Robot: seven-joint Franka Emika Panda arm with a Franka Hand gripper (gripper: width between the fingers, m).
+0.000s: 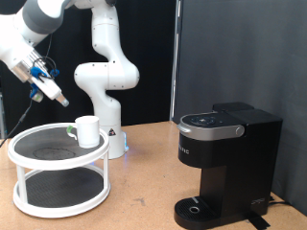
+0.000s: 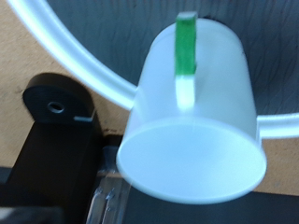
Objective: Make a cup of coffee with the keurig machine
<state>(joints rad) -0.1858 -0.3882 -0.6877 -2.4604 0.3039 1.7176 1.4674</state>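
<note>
Exterior view: gripper [image 1: 59, 99] raised above the two-tier rack [image 1: 29, 146], near the picture's upper left, well apart from the cup [image 1: 88, 130].
Cup upright on rack's top tier, right rim. Coffee machine [image 1: 227, 165] on counter [image 1: 144, 196] at right, lid down. Finger opening: cannot tell; nothing visibly held. Wrist view: cup [image 2: 192, 121] large in mid-frame.

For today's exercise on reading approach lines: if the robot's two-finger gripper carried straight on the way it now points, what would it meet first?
Probably the plain white cylindrical mug on the white two-tier round rack: it is large in the middle of the wrist view. The gripper hangs above, aimed down towards it, though depth is uncertain.
</note>
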